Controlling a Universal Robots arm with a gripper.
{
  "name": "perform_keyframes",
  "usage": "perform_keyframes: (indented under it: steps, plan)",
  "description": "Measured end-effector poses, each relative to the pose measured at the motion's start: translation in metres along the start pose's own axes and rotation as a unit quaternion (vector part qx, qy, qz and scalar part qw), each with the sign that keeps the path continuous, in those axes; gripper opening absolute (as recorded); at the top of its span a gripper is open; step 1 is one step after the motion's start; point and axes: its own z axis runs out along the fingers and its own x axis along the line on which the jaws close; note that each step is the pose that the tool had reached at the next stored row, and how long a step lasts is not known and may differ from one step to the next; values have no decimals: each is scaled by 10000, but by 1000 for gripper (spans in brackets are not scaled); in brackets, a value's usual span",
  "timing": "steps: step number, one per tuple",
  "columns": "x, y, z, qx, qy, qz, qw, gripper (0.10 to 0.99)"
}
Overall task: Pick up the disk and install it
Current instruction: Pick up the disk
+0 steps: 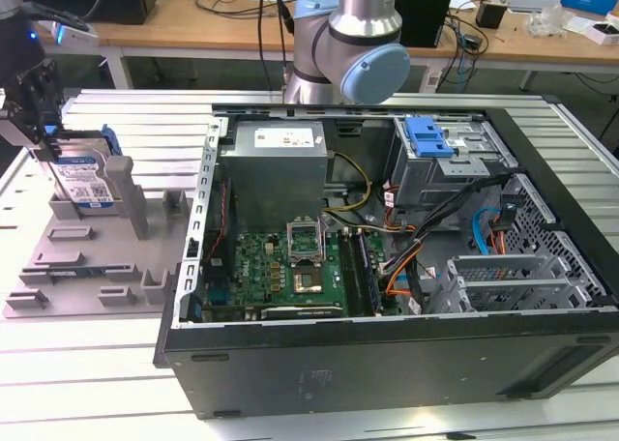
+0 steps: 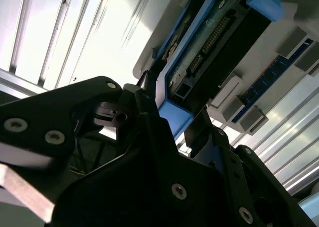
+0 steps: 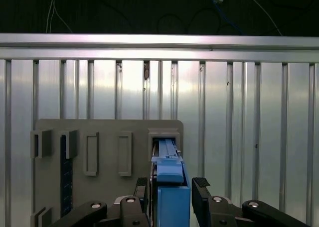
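The one tool [image 3: 172,183] straddles the top edge of the single disk [image 1: 83,178], one side of it against each face; I cannot tell whether it is clamping. The disk stands upright on edge, blue bracket uppermost, and appears seated in a slot of the one grey fixture plate [image 1: 68,267] at the exterior view's left. The plate lies flat on the ribbed metal tabletop [image 1: 106,364]. Just beside it, toward the exterior view's right, one open computer case [image 1: 387,373] lies on its side, with one blue latch piece [image 1: 428,136] near its far corner.
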Motion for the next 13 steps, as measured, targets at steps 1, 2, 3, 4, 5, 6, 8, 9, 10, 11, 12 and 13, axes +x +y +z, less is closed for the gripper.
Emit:
perform_keyframes:
  steps: [1, 2, 3, 4, 5, 6, 8, 9, 10, 11, 12, 13]
  plan:
    - [0, 2, 1, 1, -1, 0, 10000, 482]
    - [0, 3, 1, 1, 0, 0, 10000, 482]
    - [0, 5, 0, 0, 0, 0, 10000, 482]
    - [0, 7, 0, 0, 0, 0, 10000, 482]
    - [0, 7, 0, 0, 0, 0, 10000, 482]
    - [0, 7, 0, -1, 0, 0, 10000, 482]
    - [0, 7, 4, -1, 0, 0, 10000, 482]
    - [0, 7, 5, -1, 0, 0, 10000, 482]
    - [0, 7, 6, -1, 0, 0, 10000, 482]
    - [0, 7, 9, 0, 0, 0, 10000, 482]
    - [0, 7, 10, -1, 0, 0, 10000, 482]
    - [0, 7, 11, -1, 0, 0, 10000, 482]
